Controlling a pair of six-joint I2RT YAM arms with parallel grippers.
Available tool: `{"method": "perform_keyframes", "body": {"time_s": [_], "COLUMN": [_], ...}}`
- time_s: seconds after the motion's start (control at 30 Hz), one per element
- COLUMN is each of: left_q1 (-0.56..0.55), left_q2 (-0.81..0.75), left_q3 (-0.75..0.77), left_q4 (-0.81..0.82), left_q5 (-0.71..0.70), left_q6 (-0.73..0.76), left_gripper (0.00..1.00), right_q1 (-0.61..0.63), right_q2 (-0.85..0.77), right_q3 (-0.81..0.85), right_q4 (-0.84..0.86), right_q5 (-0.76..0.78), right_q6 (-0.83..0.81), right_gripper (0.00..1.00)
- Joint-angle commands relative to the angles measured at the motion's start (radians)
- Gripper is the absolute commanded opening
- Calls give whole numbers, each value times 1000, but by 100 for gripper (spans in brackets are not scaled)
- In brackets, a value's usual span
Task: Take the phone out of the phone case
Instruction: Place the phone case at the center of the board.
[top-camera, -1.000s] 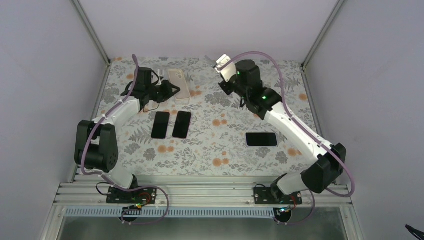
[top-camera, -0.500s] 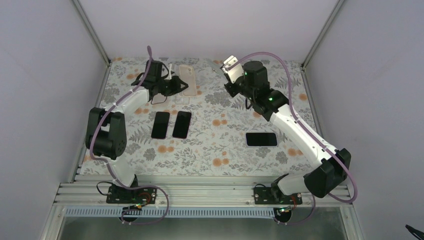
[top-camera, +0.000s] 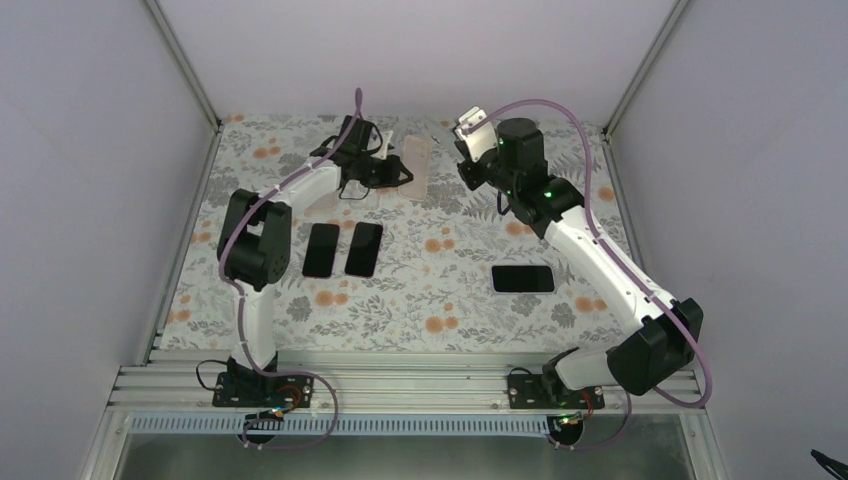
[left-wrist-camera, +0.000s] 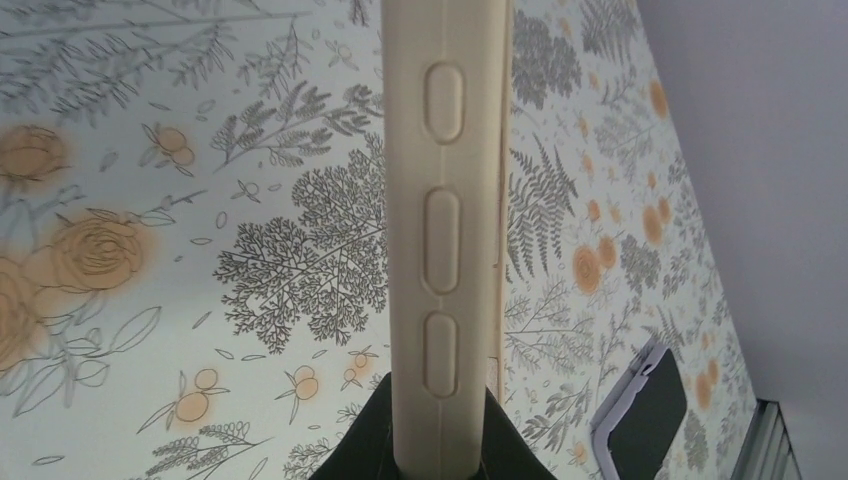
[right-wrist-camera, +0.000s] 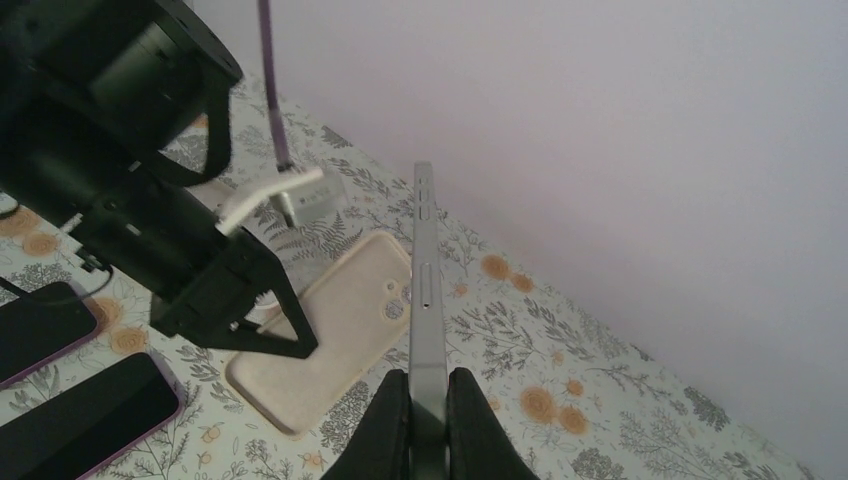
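Phone case (top-camera: 418, 165), clamped edge-on in the left fingers (left-wrist-camera: 365, 445), has swung from the left of the worktop (top-camera: 450, 310) to its back middle, close beside the right arm (top-camera: 590, 250). The phone (right-wrist-camera: 425, 280) stays pinched bare in the right fingers (right-wrist-camera: 390, 425), held aloft, so the separation looks done.

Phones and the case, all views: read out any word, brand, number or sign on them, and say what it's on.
No readable text in any view.
Beige phone case: only blank raised button shapes, no lettering.
Edge-on phone: no marking shows along its side.
Left dark phone, middle dark phone, right dark phone: screens black, nothing shown.
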Motion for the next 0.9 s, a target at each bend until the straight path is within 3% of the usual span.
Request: {"method": "perform_keyframes", "body": {"time_s": [0.0,0.43,0.87], "left_q1": [-10,-12,-13], "left_q2": [64,267,330], "left_q3": [83,221,251], "left_q4": [-57,-103,-173], "left_q5": [9,89,-130], "left_q6": [57,30,-35], "left_gripper": [2,2,3], "right_q1": [-16,-40,-49], "right_q2": [-21,-17,-13], "right_q3": [-5,-26,-36], "right_q4": [50,52,54], "right_q5": [-29,-68,-88], "right_q6": [25,35,32], "right_gripper": [4,4,4]}}
